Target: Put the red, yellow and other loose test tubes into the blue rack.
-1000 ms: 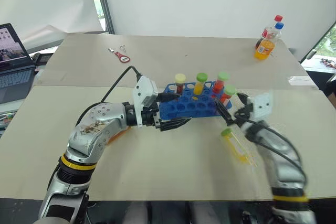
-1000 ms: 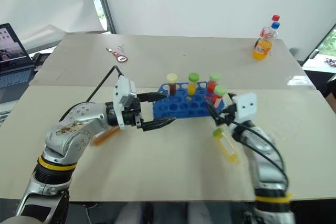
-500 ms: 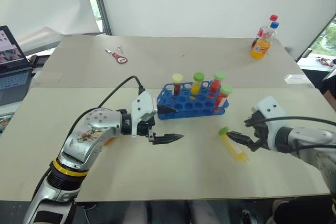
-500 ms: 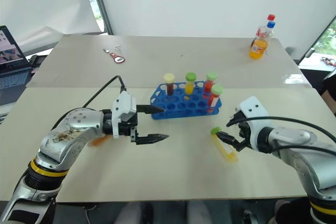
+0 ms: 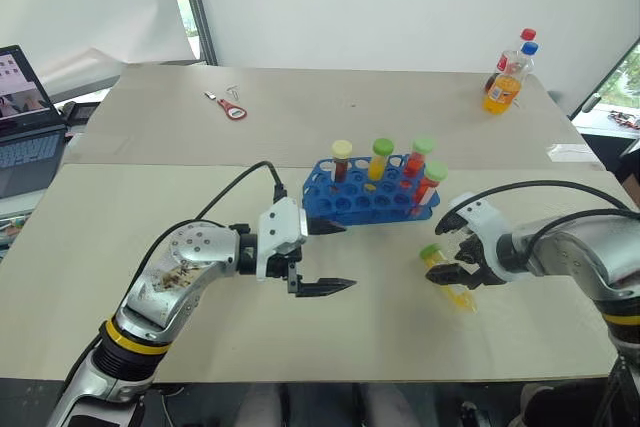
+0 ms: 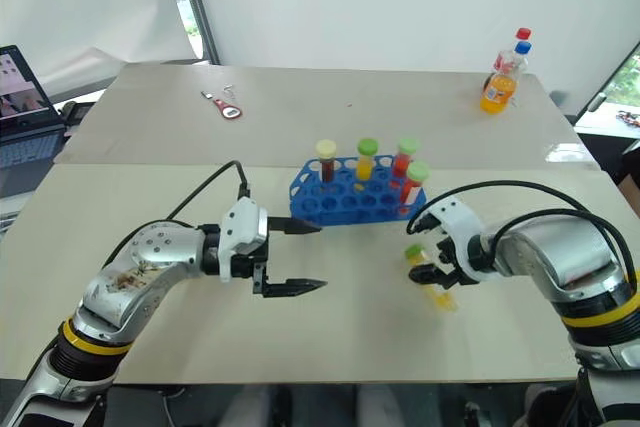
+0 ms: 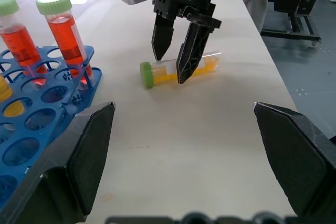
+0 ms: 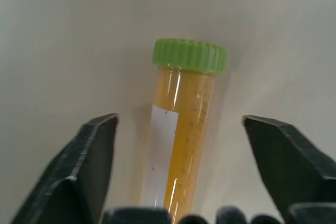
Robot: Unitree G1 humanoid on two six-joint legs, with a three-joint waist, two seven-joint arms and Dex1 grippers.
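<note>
Yellow liquid, green cap: one loose test tube (image 5: 444,274) is lying flat on the pale table (image 5: 330,337), just in front of the right end of the blue rack (image 5: 368,202) but not touching it. The right gripper (image 5: 452,261) points down over it with its two fingers spread to either side of the tube body; there's a gap on both sides, so it's straddling, not pinching.

The rack sits about mid-table and already has four capped tubes standing along its back and right holes: a brown one with a cream cap, a yellow one, and two red ones.

The left gripper (image 5: 333,256) hangs just off the rack's left front corner, jaws wide apart, nothing between them.

Room-wise, the strip of table between the tube and the near edge is bare, and so is the stretch between the two grippers. Two soda bottles (image 5: 507,77) stand near the far right corner, and a small red tool (image 5: 231,107) lies well back on the left.
</note>
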